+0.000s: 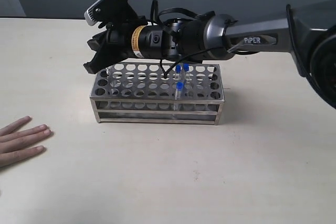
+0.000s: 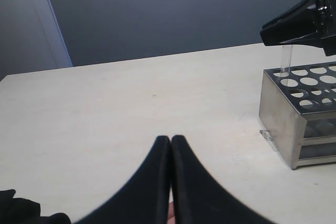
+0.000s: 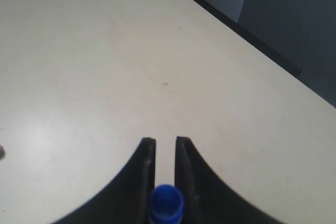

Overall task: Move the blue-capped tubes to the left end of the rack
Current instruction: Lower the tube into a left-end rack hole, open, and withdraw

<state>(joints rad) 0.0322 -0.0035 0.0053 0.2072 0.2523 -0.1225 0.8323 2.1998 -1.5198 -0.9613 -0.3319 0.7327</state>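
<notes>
The steel rack point(image 1: 157, 109) stands mid-table; its end wall point(image 2: 278, 114) shows in the left wrist view. Three blue-capped tubes point(image 1: 179, 85) stand in holes right of its middle. My right gripper point(image 1: 94, 59) reaches across to the rack's left end and is shut on a fourth tube. That tube's blue cap point(image 3: 166, 203) sits between the fingers of the right gripper point(image 3: 165, 142). Its clear body point(image 2: 286, 62) hangs below the right gripper point(image 2: 273, 29), lower end at a corner hole. My left gripper point(image 2: 171, 140) is shut on nothing, low over bare table left of the rack.
A person's hand point(image 1: 21, 140) lies flat on the table at the left edge, in front of the rack's left end. The right arm point(image 1: 252, 38) stretches over the rack from the right. Bare table surrounds the rack.
</notes>
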